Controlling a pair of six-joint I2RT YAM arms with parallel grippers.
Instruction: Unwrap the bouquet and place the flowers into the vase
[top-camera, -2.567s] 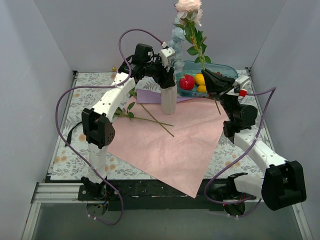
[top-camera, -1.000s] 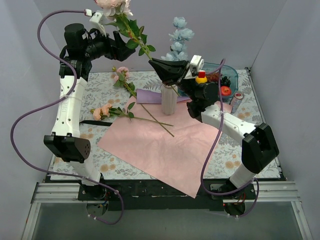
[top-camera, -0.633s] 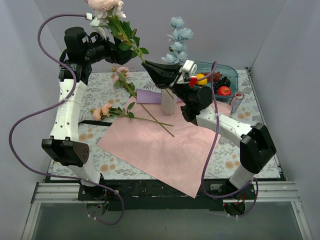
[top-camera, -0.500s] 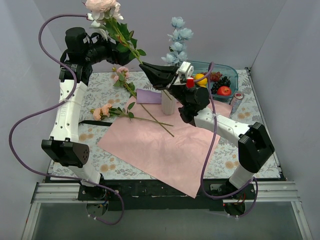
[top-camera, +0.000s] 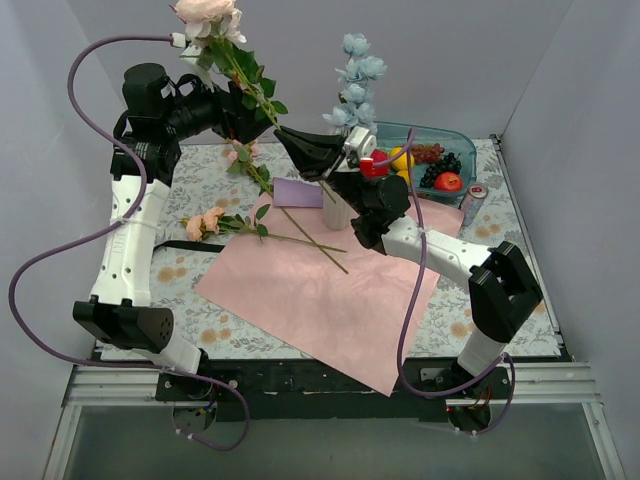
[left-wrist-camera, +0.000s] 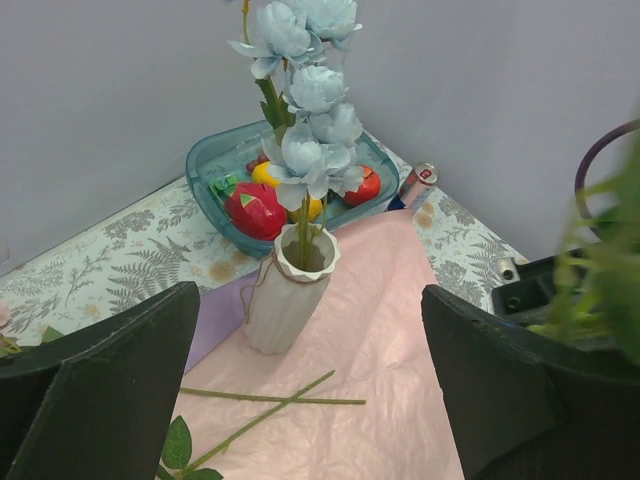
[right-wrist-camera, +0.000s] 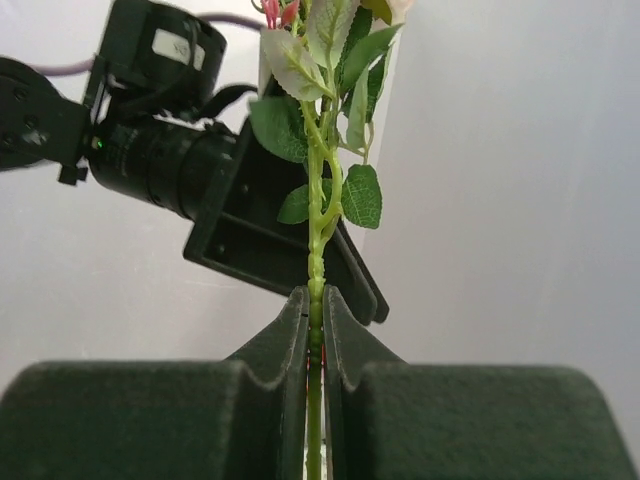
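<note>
Likely step: getting the pink rose (top-camera: 205, 10) stem-first into the vase (top-camera: 337, 205). Start from the grip itself: hold firm on the stem (right-wrist-camera: 316, 250) and turn it upright before lowering. Aim the cut end at the narrow neck just below the right hand (top-camera: 285, 136), beside the pale blue blooms (top-camera: 355, 70) already standing there. Lower slowly and straight, since any sideways push could probably tip so small a vase. Watch for the leaves (right-wrist-camera: 300, 70) snagging on the blue stalk. Hold the left hand (top-camera: 245, 112) clear of the path. Leave for later the pink roses (top-camera: 210, 220) lying on the surface (top-camera: 480, 310), down and to the left of both hands at the edge of the pink wrapping sheet (top-camera: 330, 290).

Right hand: clamped shut on the green stem low down, squeezing it between both pads (right-wrist-camera: 290, 340), with leaves and bloom rising beyond the fingertips.

Left hand: spread wide, grasping nothing. Sits just past the right hand's fingertips, up by the leafy stretch of the stem. Shows blurred green against one finger (left-wrist-camera: 520, 400); cannot tell whether touching or merely beside.
</note>
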